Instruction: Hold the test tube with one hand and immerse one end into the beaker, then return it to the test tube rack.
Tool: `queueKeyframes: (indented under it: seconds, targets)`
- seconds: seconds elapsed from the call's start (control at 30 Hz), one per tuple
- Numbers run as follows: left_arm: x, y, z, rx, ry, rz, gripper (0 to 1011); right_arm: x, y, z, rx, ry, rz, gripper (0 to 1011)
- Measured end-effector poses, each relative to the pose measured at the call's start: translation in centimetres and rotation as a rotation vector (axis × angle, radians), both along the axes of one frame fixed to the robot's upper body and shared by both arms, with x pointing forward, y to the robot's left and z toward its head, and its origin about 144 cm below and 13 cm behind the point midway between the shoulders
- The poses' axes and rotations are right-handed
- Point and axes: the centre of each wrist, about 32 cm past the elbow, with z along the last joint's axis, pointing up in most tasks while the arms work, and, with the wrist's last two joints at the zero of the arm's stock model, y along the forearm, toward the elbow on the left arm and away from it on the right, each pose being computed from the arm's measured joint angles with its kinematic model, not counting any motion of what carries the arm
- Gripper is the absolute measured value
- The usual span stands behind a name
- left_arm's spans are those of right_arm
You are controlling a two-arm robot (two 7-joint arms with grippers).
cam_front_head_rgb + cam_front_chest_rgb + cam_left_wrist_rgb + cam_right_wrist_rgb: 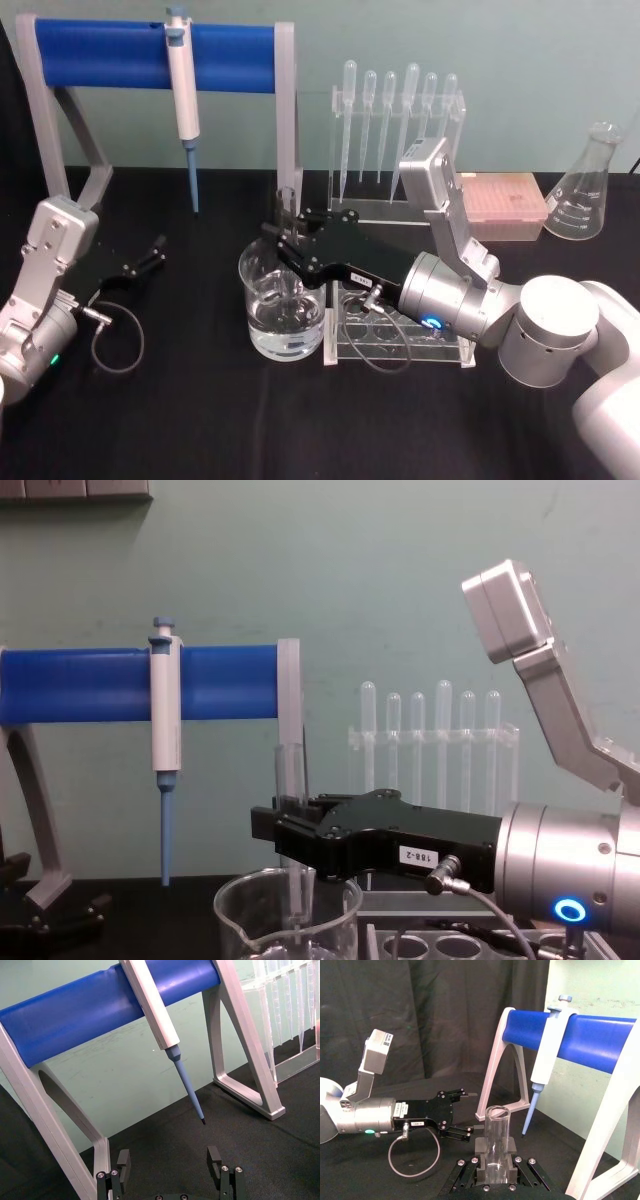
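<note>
Right black pincer point(290, 825) pinching the clear round-bottomed glass test tube point(291, 765) upright, the tube's lower end inside the wide clear glass beaker point(262, 330). The beaker holds clear liquid and stands on the black tabletop point(200, 420), just left of the clear holed rack point(400, 345). Left black pincer point(169, 1165), fingers spread, idle at the far left.

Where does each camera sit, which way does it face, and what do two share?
Head: high, looking down at the table; left claw, right claw holding the test tube in the beaker.
Chest: low, facing forward; right claw side-on.
Left wrist: faces the pipette; open left claw.
Right wrist: faces the left claw; right claw grips the test tube.
Shared: head and chest show the beaker.
</note>
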Motion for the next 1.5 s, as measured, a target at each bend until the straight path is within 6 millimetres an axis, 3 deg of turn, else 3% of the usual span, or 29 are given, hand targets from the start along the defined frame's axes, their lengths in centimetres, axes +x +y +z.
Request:
queueKeyframes:
  seconds: [1.5]
  targets:
    - [0.00, 0.00, 0.00, 0.000, 0.000, 0.000, 1000, 0.00, 0.00, 0.00, 0.000, 0.000, 0.000, 225]
